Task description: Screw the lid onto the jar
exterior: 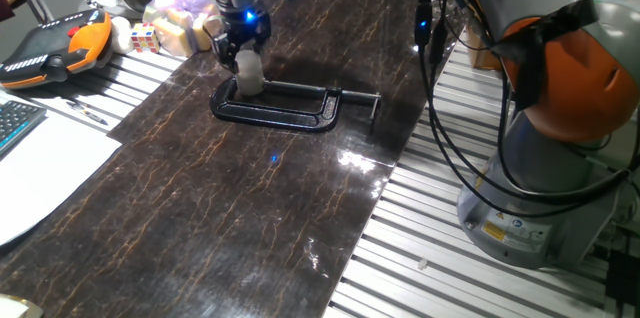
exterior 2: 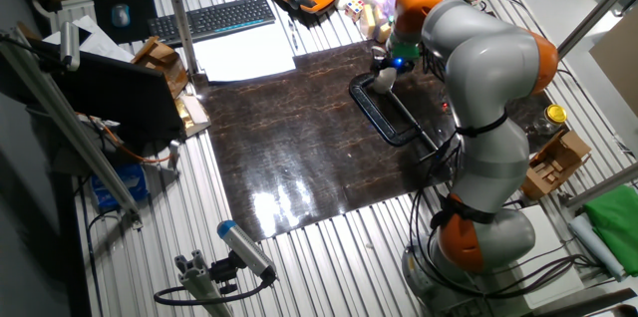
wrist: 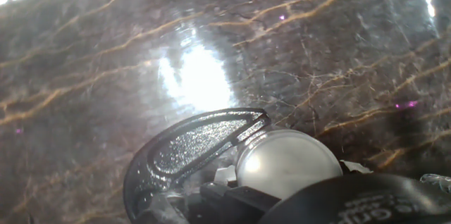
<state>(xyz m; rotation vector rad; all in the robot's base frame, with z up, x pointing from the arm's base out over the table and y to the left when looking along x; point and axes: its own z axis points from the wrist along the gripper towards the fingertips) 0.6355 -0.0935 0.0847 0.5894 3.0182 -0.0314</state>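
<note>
- Your gripper (exterior: 241,51) hangs at the far end of the dark slab (exterior: 250,198), directly over the jar (exterior: 249,74), its blue light lit.
- The fingers (exterior: 229,55) sit close in around the top of the jar; whether they actually clamp it, you cannot tell from either fixed view.
- The jar stands upright at the closed end of the black clamp (exterior: 290,108), touching or just inside its frame.
- In the hand view, a round pale top (wrist: 287,162) fills the lower middle, with the clamp's curved frame (wrist: 190,146) just to its left.
- You cannot separate lid from jar in any view: the pale top may be the lid seated on the jar.
- The bottom of the hand view is cut off by dark gripper parts, blurred and close.
- In the other fixed view the arm (exterior 2: 478,78) hides much of the area beside the jar (exterior 2: 385,79), which is only a small pale speck.
</note>
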